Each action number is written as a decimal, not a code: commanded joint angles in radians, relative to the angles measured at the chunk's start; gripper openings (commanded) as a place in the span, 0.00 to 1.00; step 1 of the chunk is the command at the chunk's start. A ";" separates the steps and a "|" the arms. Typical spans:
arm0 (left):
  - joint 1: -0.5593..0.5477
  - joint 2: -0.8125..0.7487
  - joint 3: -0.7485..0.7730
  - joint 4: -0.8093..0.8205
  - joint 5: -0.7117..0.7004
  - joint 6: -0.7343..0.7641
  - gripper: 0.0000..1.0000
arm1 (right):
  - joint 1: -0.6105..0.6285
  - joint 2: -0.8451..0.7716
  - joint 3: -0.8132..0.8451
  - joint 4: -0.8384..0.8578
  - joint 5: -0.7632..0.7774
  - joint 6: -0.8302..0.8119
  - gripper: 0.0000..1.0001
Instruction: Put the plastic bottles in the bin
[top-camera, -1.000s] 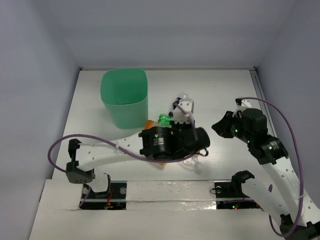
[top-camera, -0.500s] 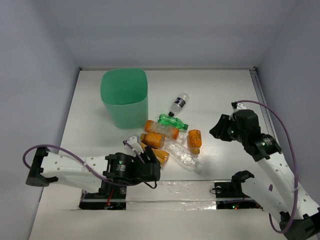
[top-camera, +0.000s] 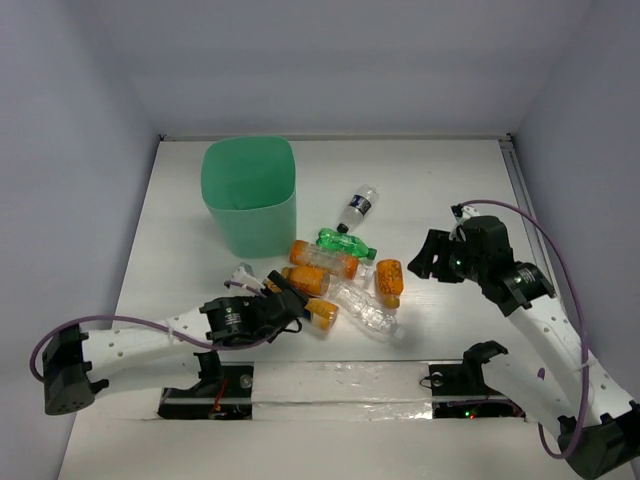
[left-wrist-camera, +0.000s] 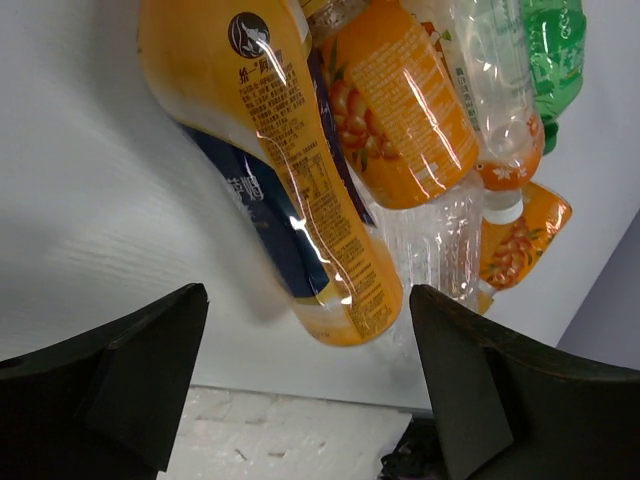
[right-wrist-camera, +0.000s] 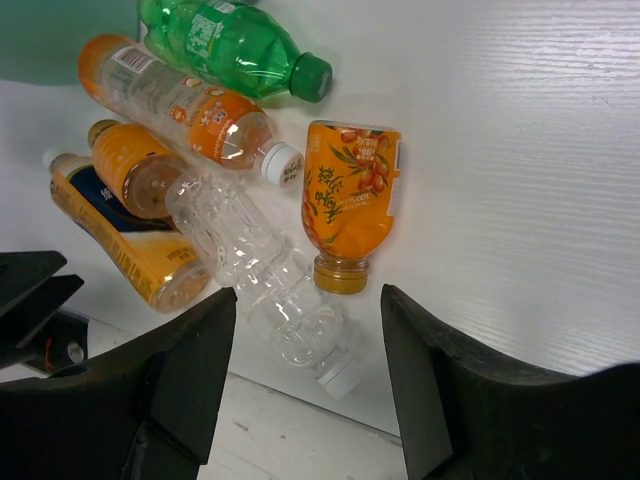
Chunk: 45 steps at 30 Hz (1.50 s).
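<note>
Several plastic bottles lie in a heap right of the mint-green bin (top-camera: 250, 195). A clear dark-labelled bottle (top-camera: 357, 208) is farthest, then a green one (top-camera: 345, 243). The orange ones (top-camera: 322, 258) (top-camera: 388, 281) lie around a clear crushed bottle (top-camera: 365, 310). My left gripper (top-camera: 283, 303) is open and low at the heap's near-left. The blue-labelled orange bottle (left-wrist-camera: 290, 180) lies just ahead of its open jaws (left-wrist-camera: 300, 400), not between them. My right gripper (top-camera: 428, 258) is open above the table, right of the heap. A short orange bottle (right-wrist-camera: 345, 210) and the clear bottle (right-wrist-camera: 255, 270) lie ahead of it (right-wrist-camera: 305, 380).
The bin stands upright at the back left, its side touching nothing I can see. A raised white ledge (top-camera: 340, 378) runs along the near edge in front of the heap. White walls close in the table on three sides.
The left arm pulled back from above the heap and dropped low at its near-left. Both grippers opened. The right gripper came down a little.
</note>
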 joint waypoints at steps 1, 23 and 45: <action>0.038 0.027 0.013 0.108 -0.026 0.005 0.80 | 0.007 -0.012 0.035 0.012 -0.024 -0.038 0.66; 0.296 0.146 -0.162 0.361 0.140 0.206 0.65 | 0.007 0.070 0.000 0.043 -0.042 -0.029 0.90; 0.110 0.051 0.246 0.125 0.070 0.487 0.33 | 0.007 0.649 -0.023 0.342 -0.157 0.026 0.95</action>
